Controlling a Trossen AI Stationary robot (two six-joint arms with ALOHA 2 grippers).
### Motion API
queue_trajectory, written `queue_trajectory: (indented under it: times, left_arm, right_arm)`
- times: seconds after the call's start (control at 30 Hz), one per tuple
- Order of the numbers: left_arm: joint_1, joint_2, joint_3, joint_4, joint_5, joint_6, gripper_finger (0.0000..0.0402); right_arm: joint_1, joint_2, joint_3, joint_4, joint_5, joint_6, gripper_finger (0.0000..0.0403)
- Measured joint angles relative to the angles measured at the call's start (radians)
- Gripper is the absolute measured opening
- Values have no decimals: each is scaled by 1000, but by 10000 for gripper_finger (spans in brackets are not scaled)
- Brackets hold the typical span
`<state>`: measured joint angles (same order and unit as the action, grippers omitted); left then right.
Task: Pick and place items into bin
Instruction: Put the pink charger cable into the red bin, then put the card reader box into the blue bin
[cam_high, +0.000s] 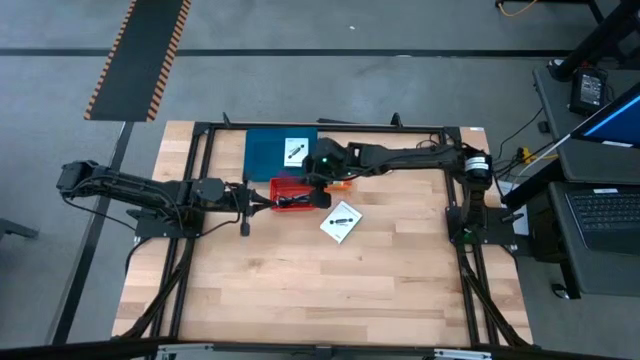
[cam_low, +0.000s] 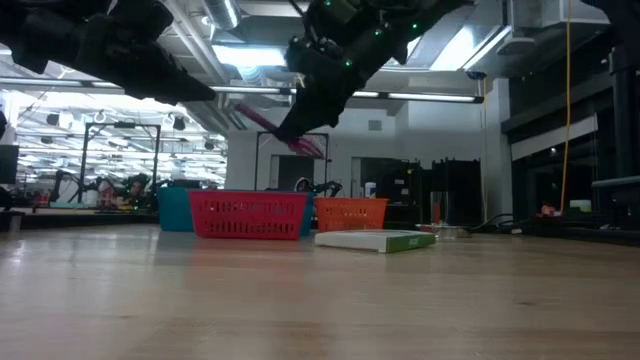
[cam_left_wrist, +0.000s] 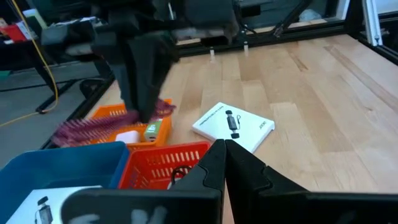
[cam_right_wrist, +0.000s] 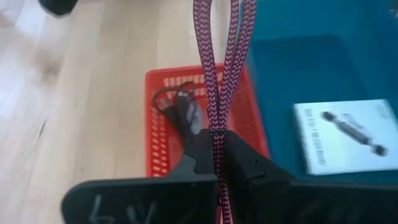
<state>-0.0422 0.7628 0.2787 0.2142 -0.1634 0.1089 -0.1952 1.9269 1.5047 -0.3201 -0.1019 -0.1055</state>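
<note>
braided dark-red-and-purple cable (cam_right_wrist: 217, 68) is pinched in my right tool (cam_right_wrist: 219, 163), fingers clenched on a doubled loop of it. in the low view the cable hangs in the air above the baskets, clear of the surface. below it i can see a red mesh plastic basket (cam_right_wrist: 160, 158) with a black coiled cable (cam_right_wrist: 181, 111) already lying inside, a blue plastic bin (cam_right_wrist: 348, 62) beside it holding a white printed card box (cam_right_wrist: 348, 134), and a small orange basket (cam_left_wrist: 106, 115) on the far side with a tiny green piece (cam_left_wrist: 152, 130) in it. a second white card box (cam_high: 341, 221) lies loose on the pale wooden surface (cam_high: 300, 290), near the red basket.

my left tool (cam_left_wrist: 224, 155) waits raised above the level of the red basket, its fingers pressed together on nothing.

i judge the step is carrying the braided cable over a container and letting go. to do it well, i should centre the dangling loop over the opening, not the rim, lower until the slack is inside the walls, then release so nothing drapes over the edge. i should also stay clear of my left arm, which sits close by.
</note>
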Motion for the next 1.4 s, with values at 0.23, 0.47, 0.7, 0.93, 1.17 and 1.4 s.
queue_trajectory:
  times: [0.23,0.47,0.7,0.93,1.17,1.4]
  left_arm:
    - [0,0,0,-1,0,-1,6]
    - [0,0,0,0,0,-17,6]
    - [0,0,0,0,0,-17,6]
    - [0,0,0,-1,0,-17,6]
    - [0,0,0,-1,0,-18,6]
    - [0,0,0,-1,0,-20,6]
  right_arm:
    - [1,83,-2,43,-14,40,0]
    - [4,97,-1,98,-32,52,0]
    - [10,97,-3,124,-32,42,0]
    - [11,97,-6,95,-31,-26,25]
    - [12,97,-6,43,-31,-35,63]
    - [11,78,44,-94,-30,-34,56]
